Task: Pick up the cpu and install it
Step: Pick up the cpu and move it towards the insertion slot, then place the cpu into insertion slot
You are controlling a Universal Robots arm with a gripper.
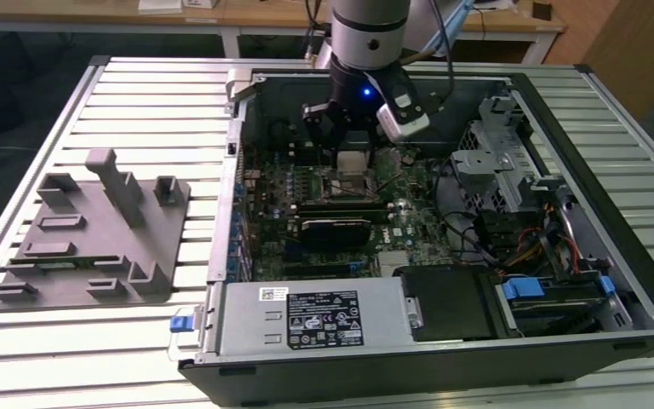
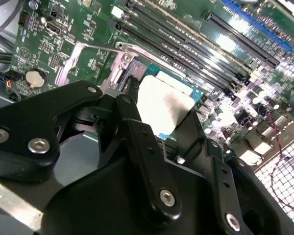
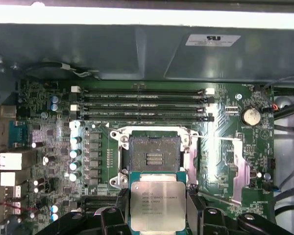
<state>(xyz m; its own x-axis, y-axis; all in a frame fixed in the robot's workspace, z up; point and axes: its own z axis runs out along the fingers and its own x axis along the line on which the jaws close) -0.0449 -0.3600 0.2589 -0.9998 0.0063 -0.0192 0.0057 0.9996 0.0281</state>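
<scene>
Starting at the exterior view's left: a grey moulded fixture (image 1: pixel 88 243) lies on the slatted desk (image 1: pixel 134 111), just beside the open computer case (image 1: pixel 599 170). Mid-case, the gripper (image 1: pixel 353 160) hangs over the motherboard (image 1: pixel 412 209), clamped on the cpu (image 3: pixel 158 206). In the first wrist view, black fingers (image 3: pixel 123 209) press on two opposite edges of the chip, with its metal top facing the camera. The cpu is held near the black socket (image 3: pixel 154 155), not seated; the socket's contact field is exposed. Memory slots (image 3: pixel 142 104) lie beyond the socket. At the exterior view's right stands a metal drive cage (image 1: pixel 497 162).
</scene>
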